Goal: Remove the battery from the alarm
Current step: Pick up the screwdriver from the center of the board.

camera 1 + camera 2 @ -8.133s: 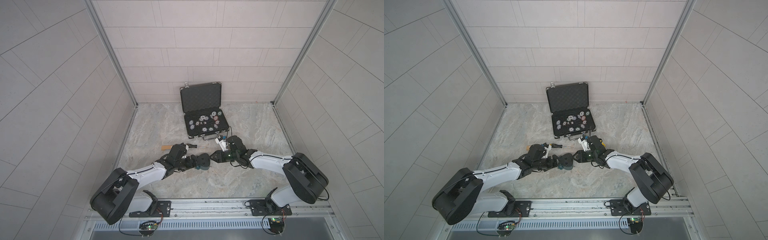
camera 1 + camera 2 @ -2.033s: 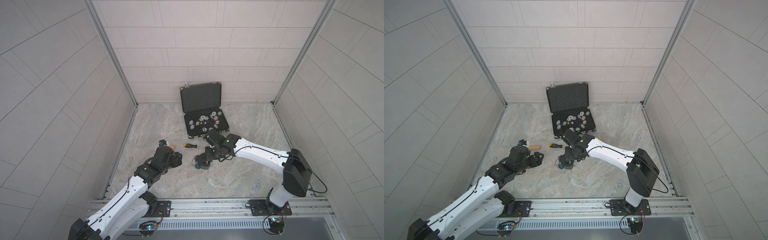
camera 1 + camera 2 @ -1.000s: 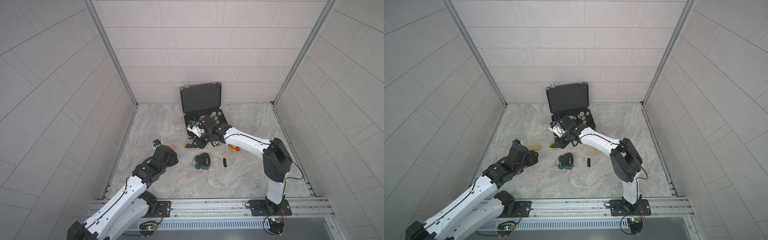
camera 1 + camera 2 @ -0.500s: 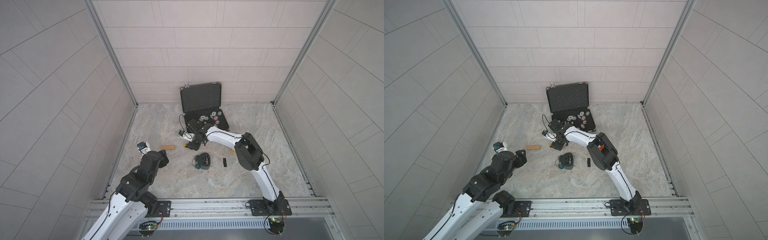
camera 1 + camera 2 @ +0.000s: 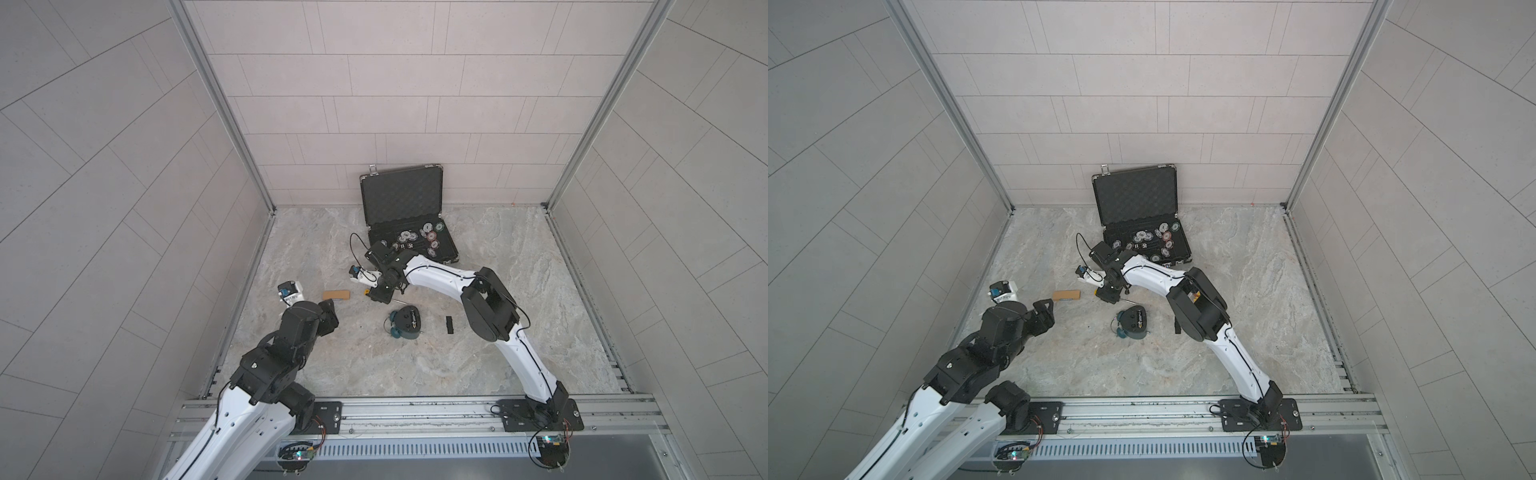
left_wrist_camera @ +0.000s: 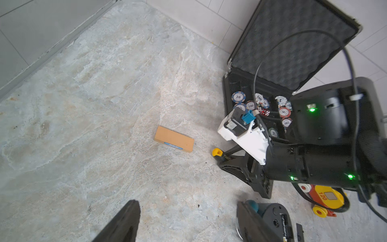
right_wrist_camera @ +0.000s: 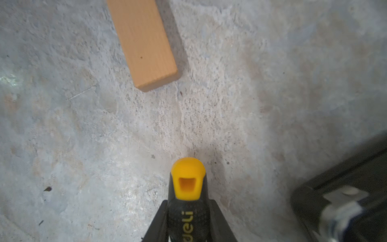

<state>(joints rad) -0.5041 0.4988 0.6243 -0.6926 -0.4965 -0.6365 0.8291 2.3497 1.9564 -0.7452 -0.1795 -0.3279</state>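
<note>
Right gripper (image 5: 381, 293) is pinched on the screwdriver (image 7: 187, 182) handle, yellow cap pointing left in a top view, shaft to the right. The alarm (image 5: 406, 325) lies face down just below and right of it, so of my 2 arms the right is nearer. The battery (image 6: 285, 227) looks seated in the back slot, long axis up-down the frame, though it's too small to be sure. Left gripper (image 6: 186, 227) hangs spread and empty, left of the alarm.
</note>
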